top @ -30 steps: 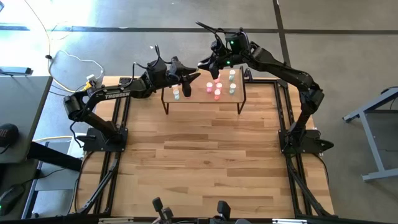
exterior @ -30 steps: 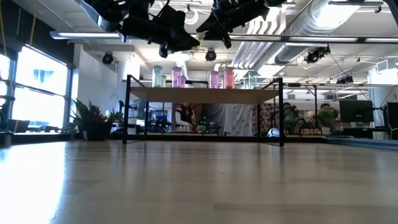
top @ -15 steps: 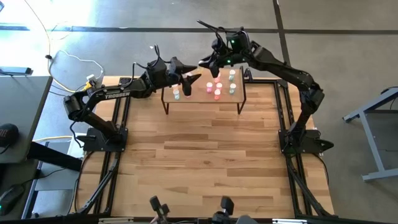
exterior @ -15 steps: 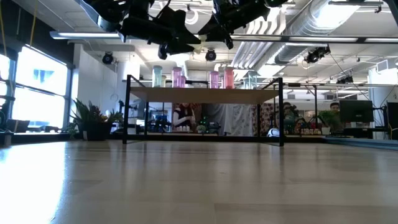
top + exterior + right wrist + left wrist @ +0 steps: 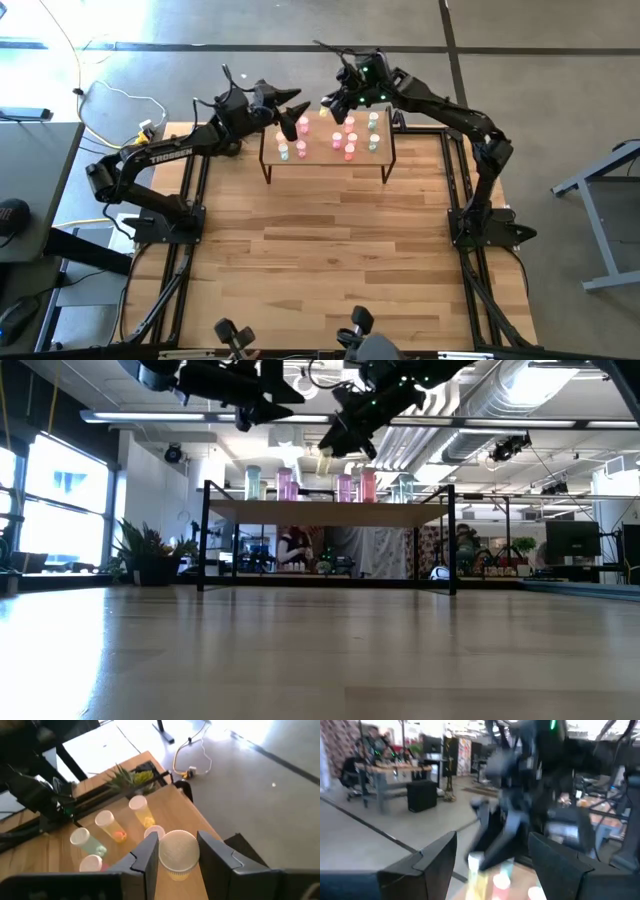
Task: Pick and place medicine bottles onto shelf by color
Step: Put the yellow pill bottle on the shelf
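Right gripper (image 5: 174, 857) poised above the shelf's (image 5: 385, 160) far edge, fingers closed on a pale-capped, yellowish bottle (image 5: 177, 854). Best lowered upright beside the yellow bottle (image 5: 142, 812) already standing on the shelf, released only once seated, clear of neighbours. Left gripper (image 5: 492, 852) above the shelf's left part, fingers spread wide and empty. Held bottle's body mostly hidden under its cap. Left wrist view blurred; bottles there hard to sort by colour.
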Available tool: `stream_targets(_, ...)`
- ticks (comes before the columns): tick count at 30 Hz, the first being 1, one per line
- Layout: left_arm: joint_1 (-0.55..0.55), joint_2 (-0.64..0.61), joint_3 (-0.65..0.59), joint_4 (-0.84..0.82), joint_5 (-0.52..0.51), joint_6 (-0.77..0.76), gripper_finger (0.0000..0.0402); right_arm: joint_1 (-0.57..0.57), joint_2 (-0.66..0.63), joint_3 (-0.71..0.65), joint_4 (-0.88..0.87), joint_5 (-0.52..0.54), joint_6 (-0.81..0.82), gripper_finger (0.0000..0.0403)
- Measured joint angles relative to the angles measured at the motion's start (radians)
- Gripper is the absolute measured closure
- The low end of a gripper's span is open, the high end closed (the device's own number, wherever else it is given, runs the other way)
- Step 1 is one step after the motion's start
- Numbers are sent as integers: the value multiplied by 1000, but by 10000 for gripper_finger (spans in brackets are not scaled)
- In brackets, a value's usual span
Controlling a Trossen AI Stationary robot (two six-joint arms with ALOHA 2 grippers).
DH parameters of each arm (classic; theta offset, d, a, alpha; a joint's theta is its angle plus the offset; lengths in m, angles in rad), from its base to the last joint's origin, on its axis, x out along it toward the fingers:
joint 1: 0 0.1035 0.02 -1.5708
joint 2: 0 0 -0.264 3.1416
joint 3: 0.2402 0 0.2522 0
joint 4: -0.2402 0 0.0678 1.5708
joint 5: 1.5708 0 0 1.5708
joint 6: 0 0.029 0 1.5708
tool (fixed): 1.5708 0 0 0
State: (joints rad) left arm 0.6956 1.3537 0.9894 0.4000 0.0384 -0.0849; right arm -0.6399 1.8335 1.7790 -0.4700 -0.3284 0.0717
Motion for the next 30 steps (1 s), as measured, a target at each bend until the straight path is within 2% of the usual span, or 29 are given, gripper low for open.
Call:
stream_targets(5, 0, -27, 0, 1, -27, 43, 167, 20, 45, 0, 2, 3, -9, 299)
stream_targets(21, 0, -30, 0, -26, -26, 44, 166, 65, 111, 0, -29, 189, -197, 299)
stream_targets(30, 0, -30, 0, -29, -24, 44, 167, 65, 111, 0, -57, 189, -264, 299)
